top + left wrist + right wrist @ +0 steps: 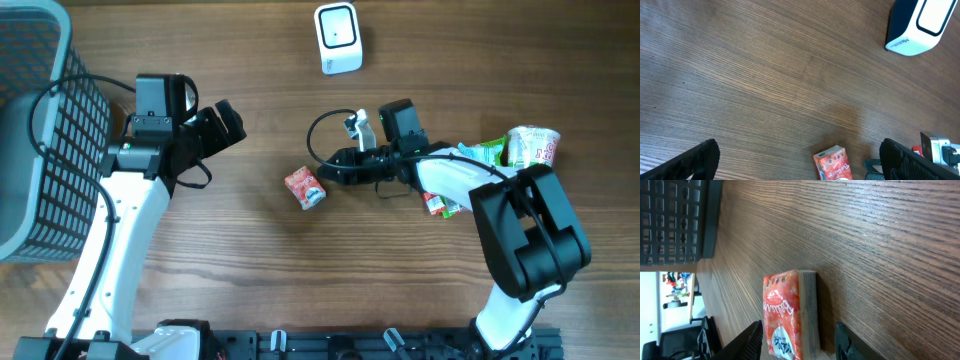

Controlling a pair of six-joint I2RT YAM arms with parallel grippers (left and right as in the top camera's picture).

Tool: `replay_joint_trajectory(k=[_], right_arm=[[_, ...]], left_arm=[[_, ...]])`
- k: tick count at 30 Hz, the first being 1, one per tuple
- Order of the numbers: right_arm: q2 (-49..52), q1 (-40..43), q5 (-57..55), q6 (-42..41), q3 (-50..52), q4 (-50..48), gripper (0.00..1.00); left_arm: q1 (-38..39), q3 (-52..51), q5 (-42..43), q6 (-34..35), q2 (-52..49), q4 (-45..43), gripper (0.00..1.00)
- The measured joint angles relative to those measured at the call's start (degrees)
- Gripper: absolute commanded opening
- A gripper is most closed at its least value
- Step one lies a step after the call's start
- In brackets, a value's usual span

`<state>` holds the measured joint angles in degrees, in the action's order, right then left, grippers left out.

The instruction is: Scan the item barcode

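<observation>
Well, nearest my side the right claw (328, 172) is low on the table, its jaws apart just short of the red packet (305, 187) and not pinching it: released, with a gap on one side in the wrist view. The packet lies flat on the wood, mid-table, and I see no barcode on it. At three o'clock from it sits a pile of other goods (520, 148). At nine o'clock the left claw (210, 115) hangs wide open and holds nothing, the basket (40, 130) beyond it. Farthest, at twelve o'clock, stands the white scanner (337, 38), well apart from the packet. I judge the scan yet to do: grasp, lift, show the barcode.
</observation>
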<state>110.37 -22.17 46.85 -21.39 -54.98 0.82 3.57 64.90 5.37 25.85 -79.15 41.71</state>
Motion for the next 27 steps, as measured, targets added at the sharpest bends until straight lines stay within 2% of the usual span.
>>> replay_joint_trajectory(k=[5, 9, 15, 18, 21, 27], right_arm=[[-5.09, -2.05, -5.92, 1.51, -1.99, 6.73, 0.47], [-7.98, -12.79, -21.7, 5.7, -6.29, 13.68, 0.47], [-7.98, -29.18, -52.7, 13.88, -6.64, 14.12, 0.46], [-7.96, -31.34, -60.52, 16.33, -6.64, 13.05, 0.46], [-7.1, -31.36, -64.32, 17.2, -6.67, 12.5, 0.46], [-2.91, -31.36, -63.8, 17.18, -6.69, 12.37, 0.46]], left_arm=[[0.0, 0.0, 0.0, 0.0, 0.0, 0.0, 1.0], [0.0, 0.0, 0.0, 0.0, 0.0, 0.02, 1.0], [0.0, 0.0, 0.0, 0.0, 0.0, -0.02, 1.0], [0.0, 0.0, 0.0, 0.0, 0.0, -0.02, 1.0], [0.0, 0.0, 0.0, 0.0, 0.0, 0.0, 1.0], [0.0, 0.0, 0.0, 0.0, 0.0, 0.0, 1.0]])
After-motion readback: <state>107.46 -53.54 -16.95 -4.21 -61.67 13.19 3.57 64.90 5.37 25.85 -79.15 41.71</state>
